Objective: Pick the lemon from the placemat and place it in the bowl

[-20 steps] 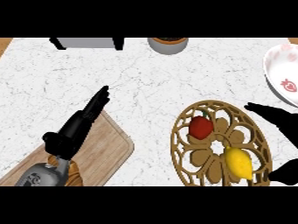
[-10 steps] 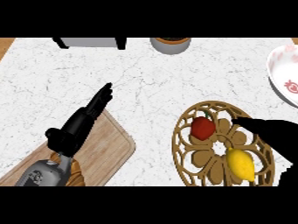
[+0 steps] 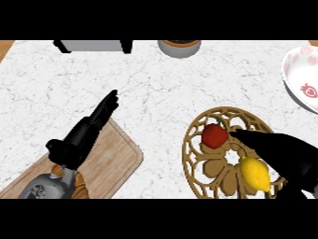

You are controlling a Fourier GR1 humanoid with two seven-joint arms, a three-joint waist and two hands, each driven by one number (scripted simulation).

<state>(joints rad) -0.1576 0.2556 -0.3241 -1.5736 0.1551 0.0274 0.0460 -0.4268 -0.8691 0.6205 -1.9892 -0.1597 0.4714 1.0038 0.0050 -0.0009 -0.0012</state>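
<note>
The yellow lemon (image 3: 254, 173) lies on the round brown openwork placemat (image 3: 197, 154) at the lower right, with a red fruit (image 3: 215, 135) just above it. My right hand (image 3: 288, 153) reaches in from the right edge, open. Its straight fingers stretch left over the placemat, just above the lemon, with the tips near the red fruit. The hand leaves the whole lemon in view. The white bowl (image 3: 311, 84) with red markings stands at the right edge, above the placemat. My left hand (image 3: 86, 134) rests open over the wooden board, fingers pointing up and right.
A wooden cutting board (image 3: 113, 161) lies at the lower left under my left forearm. At the counter's far edge stand a grey box (image 3: 92, 45) and a round brown-topped jar (image 3: 179, 47). White marble counter (image 3: 154, 93) spreads between the board and the placemat.
My right hand has moved left and down over the placemat, so its fingers now lie just above the lemon. The left hand has barely shifted.
</note>
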